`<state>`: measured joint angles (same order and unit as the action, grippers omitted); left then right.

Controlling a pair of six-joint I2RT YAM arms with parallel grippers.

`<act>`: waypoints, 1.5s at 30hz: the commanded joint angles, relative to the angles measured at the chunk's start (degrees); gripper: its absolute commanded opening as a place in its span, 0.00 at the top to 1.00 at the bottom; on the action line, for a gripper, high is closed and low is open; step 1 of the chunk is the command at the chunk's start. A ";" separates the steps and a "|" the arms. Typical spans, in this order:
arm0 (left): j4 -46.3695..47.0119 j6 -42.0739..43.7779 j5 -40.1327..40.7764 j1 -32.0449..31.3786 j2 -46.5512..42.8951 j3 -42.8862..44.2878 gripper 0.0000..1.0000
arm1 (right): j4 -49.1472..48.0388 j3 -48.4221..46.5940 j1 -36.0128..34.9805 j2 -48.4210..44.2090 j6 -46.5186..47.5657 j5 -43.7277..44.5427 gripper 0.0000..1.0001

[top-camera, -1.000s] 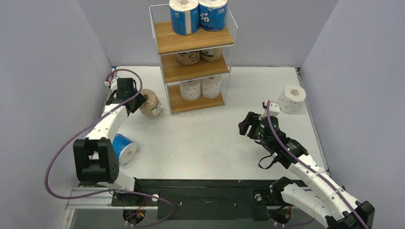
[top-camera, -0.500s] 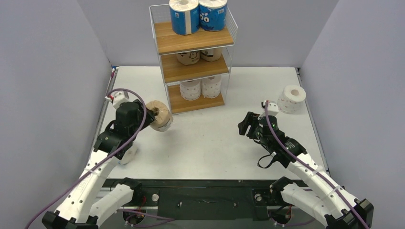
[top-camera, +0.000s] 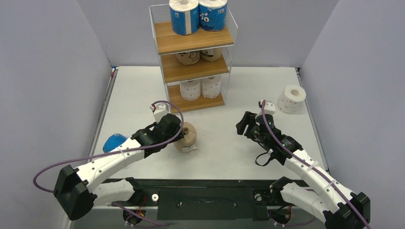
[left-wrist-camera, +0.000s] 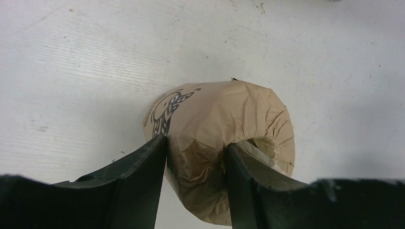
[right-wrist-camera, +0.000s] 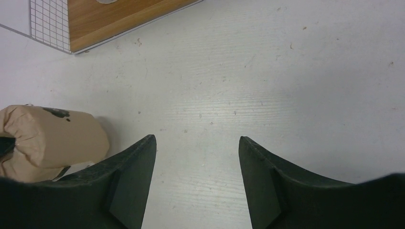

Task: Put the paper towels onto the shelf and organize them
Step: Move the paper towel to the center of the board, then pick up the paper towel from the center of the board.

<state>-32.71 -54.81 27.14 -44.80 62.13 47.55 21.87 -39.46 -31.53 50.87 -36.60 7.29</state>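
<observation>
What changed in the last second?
Left gripper, still clamped on the tan roll, carried it from the left side of the shelf to a spot in front of it, nearer centre. Right gripper stayed open, nearly in place. Blue roll, white roll and shelved rolls didn't move.

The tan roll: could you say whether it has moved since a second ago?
Yes: the tan roll moved right and nearer, from beside the shelf.
</observation>
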 commanded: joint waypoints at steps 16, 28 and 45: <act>12.26 0.53 3.18 -2.59 12.07 3.03 0.33 | -0.69 0.00 0.05 -0.13 0.46 2.63 0.40; -4.63 -4.97 17.38 -2.50 3.79 9.24 0.04 | -0.43 -0.75 0.04 -0.43 1.28 3.48 0.40; 11.08 -18.94 -0.75 -0.47 -4.76 -5.00 0.03 | -1.27 0.58 0.08 -0.52 0.68 3.33 0.40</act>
<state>-23.51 -64.55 27.97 -44.29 55.13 39.59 21.93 -38.96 -31.53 50.85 -36.18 9.23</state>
